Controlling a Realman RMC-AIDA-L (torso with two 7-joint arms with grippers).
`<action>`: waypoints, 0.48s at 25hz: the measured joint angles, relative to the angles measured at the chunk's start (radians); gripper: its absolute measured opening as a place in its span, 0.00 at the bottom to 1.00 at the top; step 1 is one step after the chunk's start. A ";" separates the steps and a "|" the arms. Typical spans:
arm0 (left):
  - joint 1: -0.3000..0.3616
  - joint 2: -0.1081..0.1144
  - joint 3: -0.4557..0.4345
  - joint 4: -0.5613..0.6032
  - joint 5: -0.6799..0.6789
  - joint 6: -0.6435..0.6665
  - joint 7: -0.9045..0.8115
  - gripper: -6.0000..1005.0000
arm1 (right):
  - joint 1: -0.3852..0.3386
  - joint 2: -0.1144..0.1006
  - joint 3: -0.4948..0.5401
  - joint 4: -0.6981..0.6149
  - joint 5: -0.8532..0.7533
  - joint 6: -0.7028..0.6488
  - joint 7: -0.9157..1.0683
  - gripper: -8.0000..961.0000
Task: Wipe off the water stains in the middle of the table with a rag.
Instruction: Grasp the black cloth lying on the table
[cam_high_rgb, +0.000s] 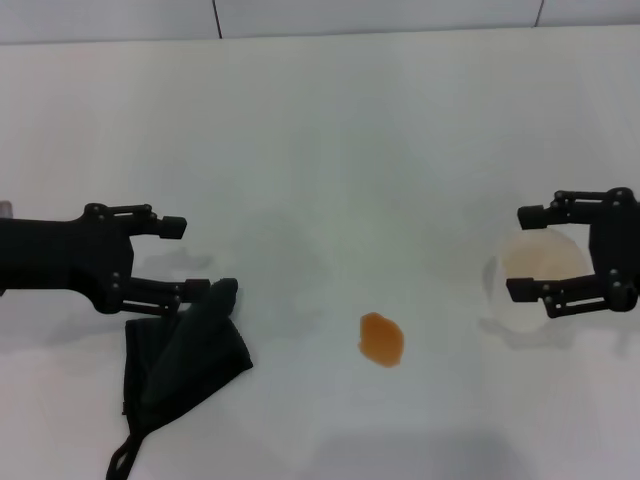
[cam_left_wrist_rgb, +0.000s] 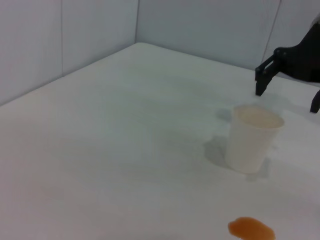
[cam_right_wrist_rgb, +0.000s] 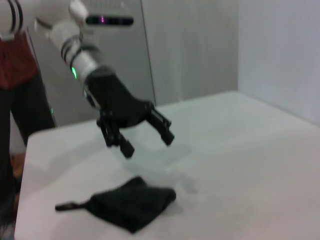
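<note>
The rag (cam_high_rgb: 185, 360) is a black cloth lying crumpled on the white table (cam_high_rgb: 320, 130) at the near left, its loop trailing toward the front edge. My left gripper (cam_high_rgb: 185, 258) hangs open just above the rag's far corner. In the right wrist view the left gripper (cam_right_wrist_rgb: 147, 142) is clearly apart from the rag (cam_right_wrist_rgb: 125, 202). The water stains are one orange-brown blot (cam_high_rgb: 381, 338) near the table's middle, also visible as a blot (cam_left_wrist_rgb: 251, 229) in the left wrist view. My right gripper (cam_high_rgb: 520, 252) is open at the far right.
A white paper cup (cam_high_rgb: 535, 270) stands under the right gripper, right of the blot; the left wrist view shows the cup (cam_left_wrist_rgb: 252, 137) upright with the right gripper's fingers (cam_left_wrist_rgb: 262, 82) above and behind it. A grey seam (cam_high_rgb: 300, 37) runs along the far edge.
</note>
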 joint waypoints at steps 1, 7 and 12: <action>-0.003 -0.001 0.000 0.000 0.000 0.003 0.000 0.88 | 0.001 0.000 -0.017 -0.032 -0.019 0.003 0.028 0.88; -0.012 -0.002 0.000 0.000 0.000 0.012 -0.003 0.88 | 0.002 0.000 -0.083 -0.172 -0.093 0.005 0.139 0.87; -0.014 -0.003 0.000 0.000 0.004 0.013 -0.005 0.88 | 0.002 0.000 -0.125 -0.279 -0.167 -0.005 0.228 0.87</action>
